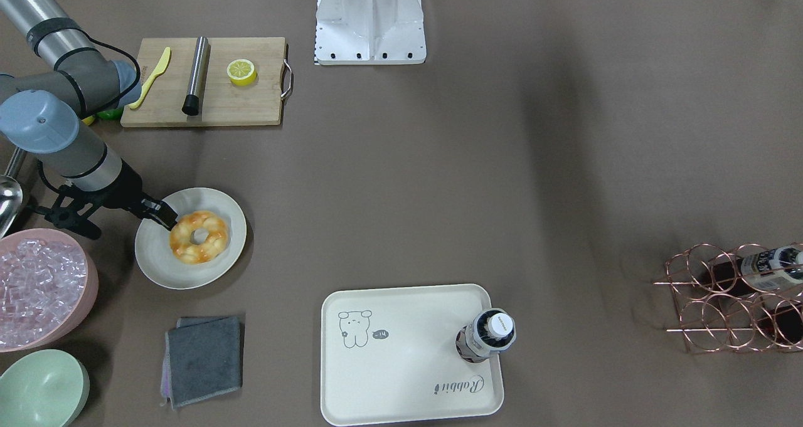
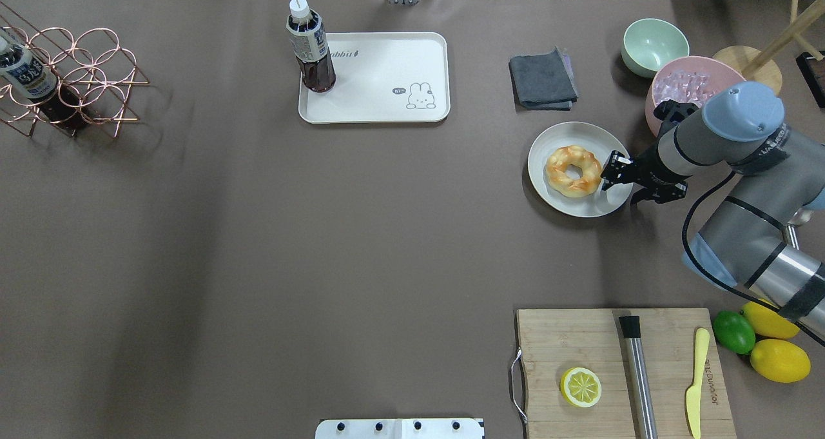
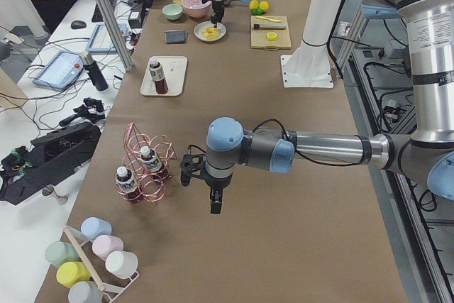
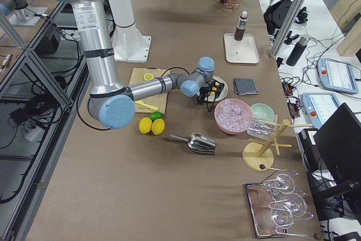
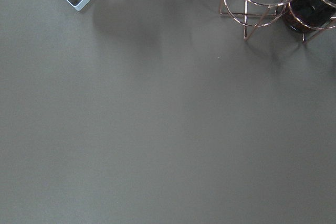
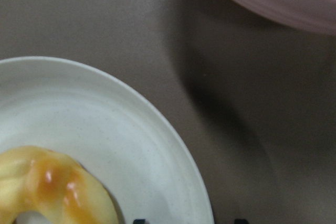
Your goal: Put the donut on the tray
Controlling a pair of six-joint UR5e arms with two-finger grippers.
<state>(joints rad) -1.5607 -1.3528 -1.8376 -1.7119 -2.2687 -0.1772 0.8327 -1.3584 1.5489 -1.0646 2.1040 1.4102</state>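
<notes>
Donut (image 2: 573, 171) sat on round plate (image 2: 583, 205), right of frame. Right gripper (image 2: 617, 180), fingers spread, poised at donut's edge. Tray (image 2: 380, 84), upper centre, held only bottle (image 2: 310, 52). Grasp, carry and placement pending. Left gripper (image 3: 215, 206): empty; whether open or closed cannot be told.

Brown table (image 2: 322, 233); on it tray (image 2: 387, 65), plate (image 2: 580, 207), cutting board (image 2: 561, 342), cloth (image 2: 541, 81)

Wooden cutting board (image 2: 567, 336): lemon half (image 2: 581, 387), steel cylinder (image 2: 638, 374) and yellow knife (image 2: 696, 387) are laid on it; two lemons (image 2: 780, 360) and a lime (image 2: 733, 331) are set just beside it; round plate (image 2: 583, 205) is placed near it.
</notes>
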